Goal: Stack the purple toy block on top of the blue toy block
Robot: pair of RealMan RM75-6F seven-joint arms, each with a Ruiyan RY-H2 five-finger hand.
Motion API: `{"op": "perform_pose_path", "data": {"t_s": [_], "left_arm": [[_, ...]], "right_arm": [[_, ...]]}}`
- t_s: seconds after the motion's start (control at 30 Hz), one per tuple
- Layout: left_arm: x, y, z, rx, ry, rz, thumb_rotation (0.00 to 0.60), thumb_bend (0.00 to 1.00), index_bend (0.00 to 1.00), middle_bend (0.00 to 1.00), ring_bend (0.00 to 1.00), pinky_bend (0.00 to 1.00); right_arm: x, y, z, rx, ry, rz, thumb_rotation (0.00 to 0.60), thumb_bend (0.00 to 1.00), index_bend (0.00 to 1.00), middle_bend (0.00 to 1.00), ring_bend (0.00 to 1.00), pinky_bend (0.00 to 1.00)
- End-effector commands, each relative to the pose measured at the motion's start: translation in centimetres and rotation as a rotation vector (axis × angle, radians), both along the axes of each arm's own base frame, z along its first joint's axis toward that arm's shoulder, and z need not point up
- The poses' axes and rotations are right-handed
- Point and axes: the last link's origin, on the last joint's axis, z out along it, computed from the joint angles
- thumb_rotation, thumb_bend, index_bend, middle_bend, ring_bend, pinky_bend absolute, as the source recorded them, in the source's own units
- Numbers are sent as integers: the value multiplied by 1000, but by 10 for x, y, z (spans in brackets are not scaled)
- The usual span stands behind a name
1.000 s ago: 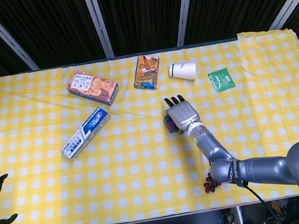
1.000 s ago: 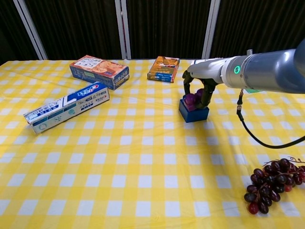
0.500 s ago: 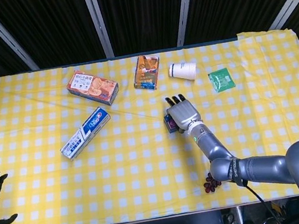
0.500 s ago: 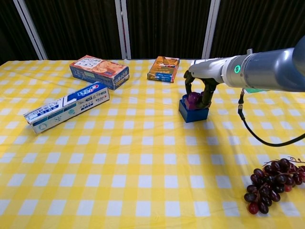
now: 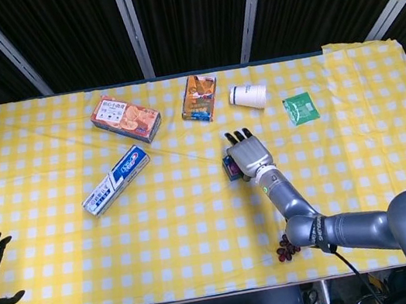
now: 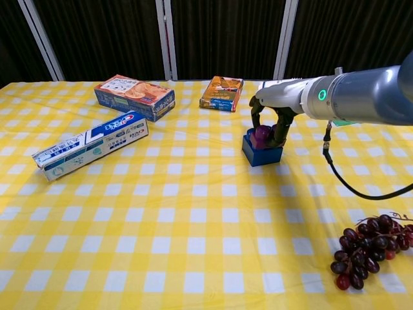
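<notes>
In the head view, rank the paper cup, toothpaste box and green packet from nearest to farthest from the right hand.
From the right hand:
1. Paper cup, just behind it.
2. Green packet, back right.
3. Toothpaste box, far across on the left.

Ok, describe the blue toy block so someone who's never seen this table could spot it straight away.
On the yellow checked tablecloth, look right of centre, in front of the orange box. The blue toy block sits under the right hand, whose fingers hold the purple toy block on it. It's the only solid dark-blue piece.
</notes>
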Motion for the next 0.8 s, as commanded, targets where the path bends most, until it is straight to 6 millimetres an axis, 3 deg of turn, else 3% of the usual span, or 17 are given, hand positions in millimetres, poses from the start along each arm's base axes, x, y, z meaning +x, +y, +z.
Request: {"op": "perform_pose_path", "data": {"t_s": [0.03,0.3,0.8], "left_arm": [[0,0,0,0,0,0,600,0,87,0,0,42],[0,0,0,-3,0,1,600,0,87,0,0,42],[1,0,-1,-7,-1,0,600,0,93,0,0,42]], "right_arm": [[1,1,1,5,6,0,600,425,428,1,21,0],[3,3,1,17,23,-7,600,424,351,1,20,0],[6,9,10,3,19,3,600,424,347,1,20,0]]}}
